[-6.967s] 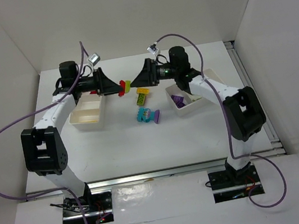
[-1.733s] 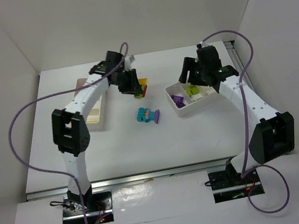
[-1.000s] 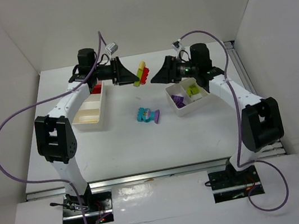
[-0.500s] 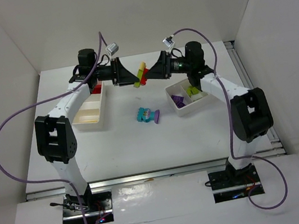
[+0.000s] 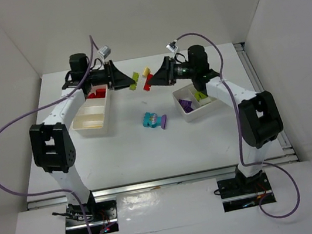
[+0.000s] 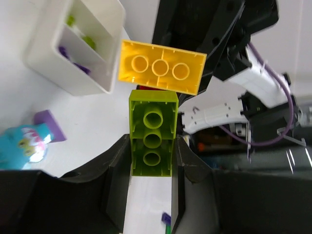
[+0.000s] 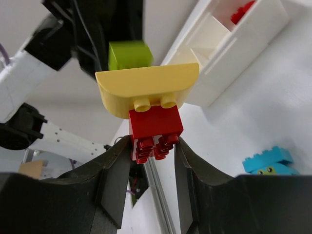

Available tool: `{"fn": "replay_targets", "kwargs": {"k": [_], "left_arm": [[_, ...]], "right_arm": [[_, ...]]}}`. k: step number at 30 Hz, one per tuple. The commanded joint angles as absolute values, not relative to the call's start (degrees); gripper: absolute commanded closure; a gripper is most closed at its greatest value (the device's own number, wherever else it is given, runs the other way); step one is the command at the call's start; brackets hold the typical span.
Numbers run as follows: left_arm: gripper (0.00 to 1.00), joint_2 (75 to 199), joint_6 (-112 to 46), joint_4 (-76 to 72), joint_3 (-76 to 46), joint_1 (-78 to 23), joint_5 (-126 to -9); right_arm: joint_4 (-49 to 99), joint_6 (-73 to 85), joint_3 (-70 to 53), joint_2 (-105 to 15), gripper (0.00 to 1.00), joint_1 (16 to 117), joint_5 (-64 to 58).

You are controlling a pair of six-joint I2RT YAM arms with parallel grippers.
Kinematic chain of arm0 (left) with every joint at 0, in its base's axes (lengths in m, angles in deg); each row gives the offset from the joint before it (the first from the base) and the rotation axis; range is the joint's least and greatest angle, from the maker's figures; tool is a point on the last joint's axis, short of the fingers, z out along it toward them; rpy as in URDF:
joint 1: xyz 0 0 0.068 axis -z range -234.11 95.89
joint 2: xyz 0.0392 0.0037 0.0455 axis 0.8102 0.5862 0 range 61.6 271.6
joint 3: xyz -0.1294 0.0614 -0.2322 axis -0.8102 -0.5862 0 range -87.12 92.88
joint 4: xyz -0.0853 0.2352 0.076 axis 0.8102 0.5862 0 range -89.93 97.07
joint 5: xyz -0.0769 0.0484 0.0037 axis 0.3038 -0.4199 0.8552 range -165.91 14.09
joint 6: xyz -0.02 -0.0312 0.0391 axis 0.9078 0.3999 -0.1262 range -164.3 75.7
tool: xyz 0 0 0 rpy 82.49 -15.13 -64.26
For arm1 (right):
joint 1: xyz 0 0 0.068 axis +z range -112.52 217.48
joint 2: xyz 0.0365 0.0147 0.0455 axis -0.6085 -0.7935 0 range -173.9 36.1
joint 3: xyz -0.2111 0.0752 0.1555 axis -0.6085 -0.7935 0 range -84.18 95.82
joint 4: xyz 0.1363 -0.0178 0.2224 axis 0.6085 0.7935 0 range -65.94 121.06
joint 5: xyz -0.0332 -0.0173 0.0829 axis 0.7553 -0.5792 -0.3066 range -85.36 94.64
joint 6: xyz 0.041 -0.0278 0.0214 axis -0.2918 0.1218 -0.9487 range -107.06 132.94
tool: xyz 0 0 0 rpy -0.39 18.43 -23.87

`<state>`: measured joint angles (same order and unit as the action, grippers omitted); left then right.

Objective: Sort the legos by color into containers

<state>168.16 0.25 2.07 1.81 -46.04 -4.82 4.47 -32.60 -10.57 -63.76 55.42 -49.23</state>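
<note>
Left wrist view: left gripper (image 6: pixel 151 148) clamps the lime brick (image 6: pixel 152 131). Just beyond, right gripper (image 7: pixel 152 146) pinches the red brick (image 7: pixel 155 122), with the yellow brick (image 6: pixel 161 67) stuck on its far end. A jolt might snap it off.

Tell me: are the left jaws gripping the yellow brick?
No, the left jaws grip the lime green brick; the yellow brick rides on the red brick in the right jaws.

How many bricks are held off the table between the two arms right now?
3. A lime brick is in the left fingers, a red brick is in the right fingers, and a yellow brick is stuck on the red one. No others show behind them.
</note>
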Motion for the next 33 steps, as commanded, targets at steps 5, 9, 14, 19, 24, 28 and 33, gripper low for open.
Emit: {"fn": "replay_targets", "kwargs": {"k": [5,9,14,19,24,28,33], "left_arm": [[1.0,162.1,-0.4,4.9,3.3,-54.9,-9.8],[1.0,159.8,-2.6,9.4,3.9,-57.1,-13.2],[1.0,159.8,-7.0,17.4,7.1,-57.6,-17.3],[1.0,159.1,-7.6,18.1,6.4,-57.1,-18.5],[1.0,157.3,-7.6,18.6,6.4,-55.9,-18.0],[1.0,156.8,-6.9,18.6,6.9,-54.6,-18.5],[1.0,156.3,-6.9,18.6,6.9,-53.5,-18.5]], "right_arm": [[16.5,-24.9,-7.5,-62.6,1.0,55.0,-44.9],[19.5,-23.5,-5.2,-64.2,1.0,56.1,-42.4],[27.1,-18.8,1.1,-68.0,1.0,58.4,-36.3],[45.1,-13.2,12.7,-76.5,1.0,63.4,-20.1],[48.6,-11.8,18.1,-83.8,1.0,66.7,-13.3],[53.3,-10.3,22.8,-89.1,0.98,68.9,-9.2],[53.3,-9.8,22.8,-90.9,0.93,71.1,-6.4]]}}
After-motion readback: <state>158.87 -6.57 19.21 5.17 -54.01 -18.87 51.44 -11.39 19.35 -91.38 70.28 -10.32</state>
